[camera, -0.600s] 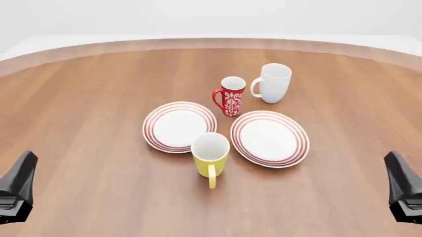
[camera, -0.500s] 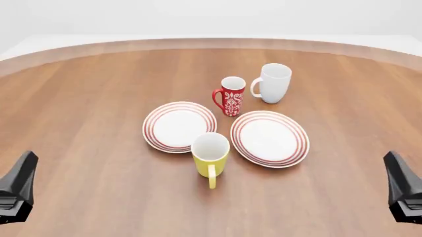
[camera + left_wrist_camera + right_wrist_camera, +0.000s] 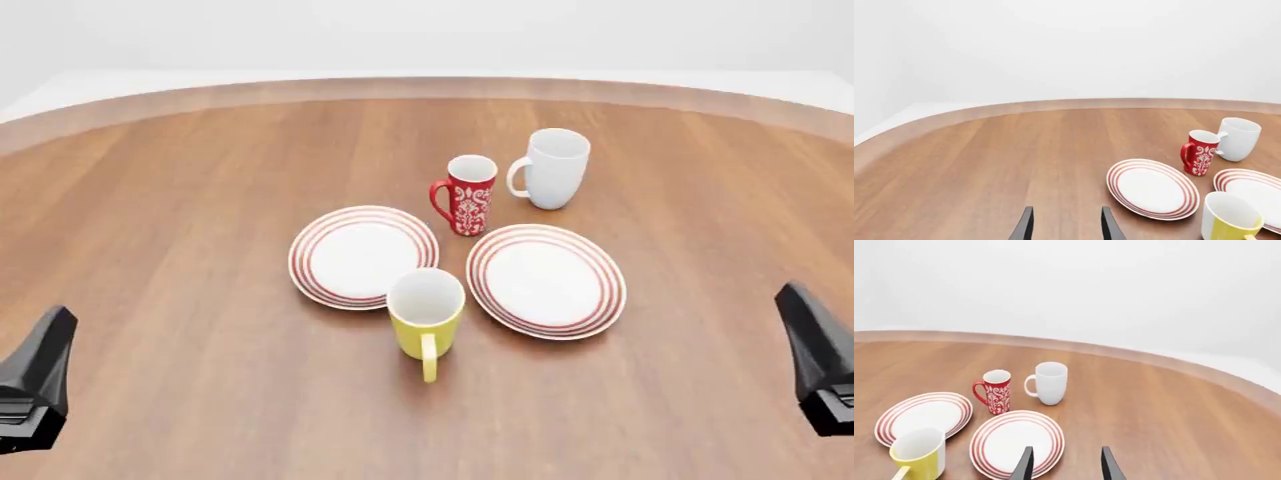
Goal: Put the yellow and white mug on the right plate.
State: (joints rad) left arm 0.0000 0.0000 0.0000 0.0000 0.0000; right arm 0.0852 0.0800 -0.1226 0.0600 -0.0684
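Brown wood grain is running across the round table [image 3: 174,200], and a blank pale wall is filling the background behind it. Everything is sitting clustered around the yellow and white mug [image 3: 426,312], which is standing upright with its handle pointing back toward the arms. The right plate [image 3: 546,281] is lying just beside that mug, to its right and slightly farther away, bare and waiting. A second plate [image 3: 363,256] of the same ringed pattern is lying just beyond the mug to its left, its near rim almost touching the mug. Farther behind the mug, a red patterned mug [image 3: 467,193] and a taller white mug [image 3: 554,167] are standing side by side.

Nothing is being held yet: the task appears to be sitting at its very start, with the approach only just begun. The left gripper [image 3: 1064,225] is hanging well apart from the mug on its left, fingers parted with only air between them. The right gripper [image 3: 1064,464] is hovering likewise on the far right, also spread and empty, aimed toward the right plate.

Next, one arm probably needs to be reaching in to the yellow mug, closing on its wall or handle, then lifting and carrying it rightward onto the plate; the right arm looks better placed.

Counting: three mugs, two plates, two grippers.
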